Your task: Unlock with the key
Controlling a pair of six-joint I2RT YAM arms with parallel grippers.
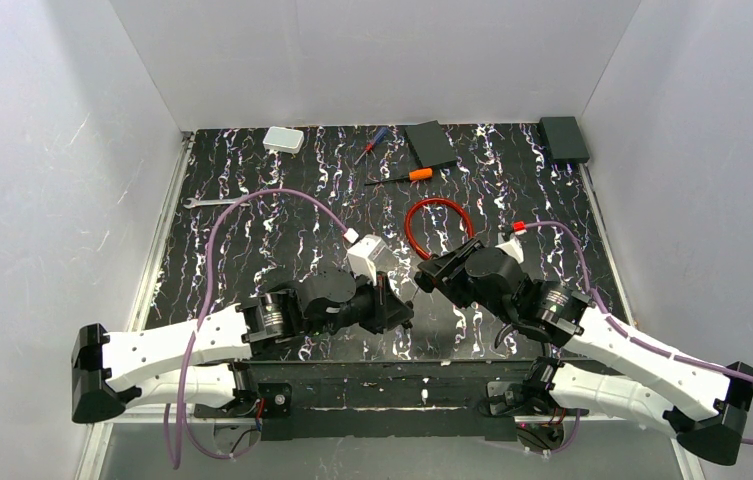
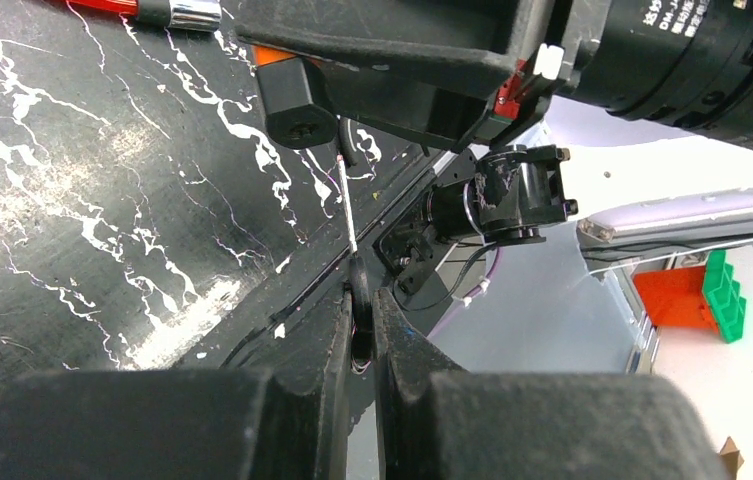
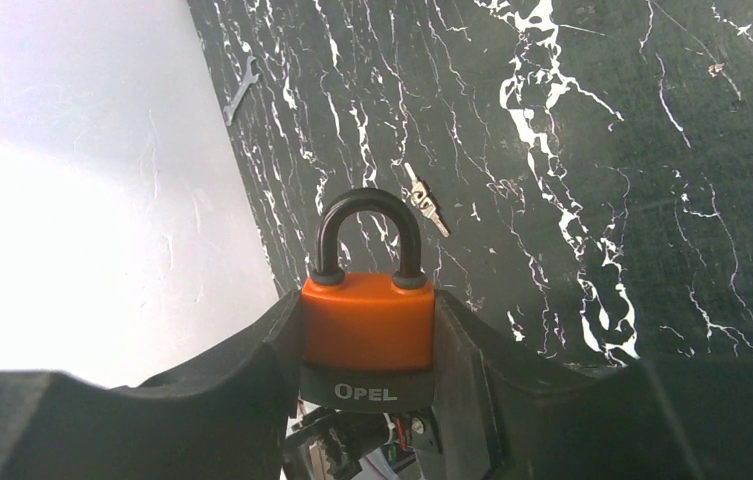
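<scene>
My right gripper (image 3: 367, 320) is shut on an orange padlock (image 3: 367, 322) with a black base marked OPEL, and the dark shackle is closed. In the top view this gripper (image 1: 430, 272) faces my left gripper (image 1: 402, 310) over the front middle of the table. My left gripper (image 2: 360, 290) is shut on the key (image 2: 346, 205). It pinches the dark head, and the thin silvery bit points up at the padlock's black underside (image 2: 297, 105). The bit's tip is at the lower right edge of that underside, beside the keyhole. I cannot tell whether they touch.
A red cable loop (image 1: 439, 228) lies just behind the grippers. Farther back are an orange-handled screwdriver (image 1: 402, 177), a small screwdriver (image 1: 370, 145), a white box (image 1: 283, 139), a black pad (image 1: 431, 142) and a black box (image 1: 564, 138). A silver wrench (image 1: 210, 203) lies left. A small silvery metal piece (image 3: 424, 200) lies on the table.
</scene>
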